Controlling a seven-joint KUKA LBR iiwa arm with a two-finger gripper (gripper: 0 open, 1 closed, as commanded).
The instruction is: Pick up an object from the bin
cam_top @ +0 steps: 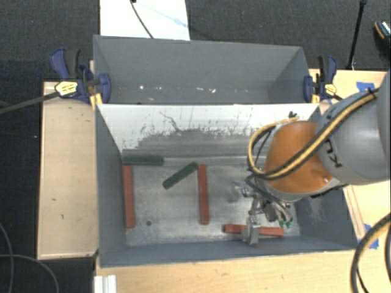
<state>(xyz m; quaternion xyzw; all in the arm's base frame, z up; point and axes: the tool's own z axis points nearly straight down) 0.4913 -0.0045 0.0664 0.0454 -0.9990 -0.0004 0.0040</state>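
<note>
Orange wrist cover (296, 157), hand (253, 235) over red bar (272, 231) along near wall (183, 254), grip unclear, open floor (165, 215) leftward.

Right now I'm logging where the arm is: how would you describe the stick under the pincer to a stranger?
Find the grey bin and follow its floor to the bottom-right corner of the view, where the pincer is. The red stick there lies crosswise along the bottom wall. The other red sticks, one by the left wall and one mid-floor, run top to bottom.
</note>
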